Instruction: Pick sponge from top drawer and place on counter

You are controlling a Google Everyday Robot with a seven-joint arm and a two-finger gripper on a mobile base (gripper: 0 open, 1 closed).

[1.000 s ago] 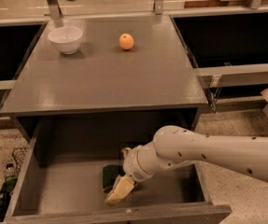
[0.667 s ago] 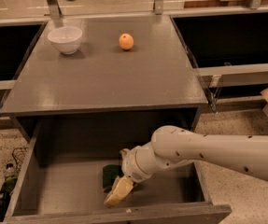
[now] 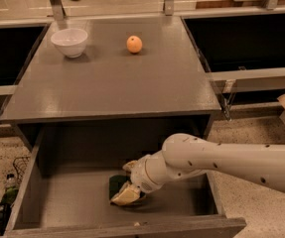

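The top drawer (image 3: pixel 67 205) stands pulled open below the counter (image 3: pixel 112 86). The sponge (image 3: pixel 115 183), dark green on top, lies on the drawer bottom near the middle front. My gripper (image 3: pixel 128 185) is down inside the drawer, right at the sponge and partly covering its right side. My white arm (image 3: pixel 231 160) reaches in from the right over the drawer's right wall.
A white bowl (image 3: pixel 69 41) and a round orange fruit (image 3: pixel 134 44) sit at the back of the counter. Black recessed basins flank the counter at left (image 3: pixel 8 53) and right (image 3: pixel 246 43). A metal rail runs along the back.
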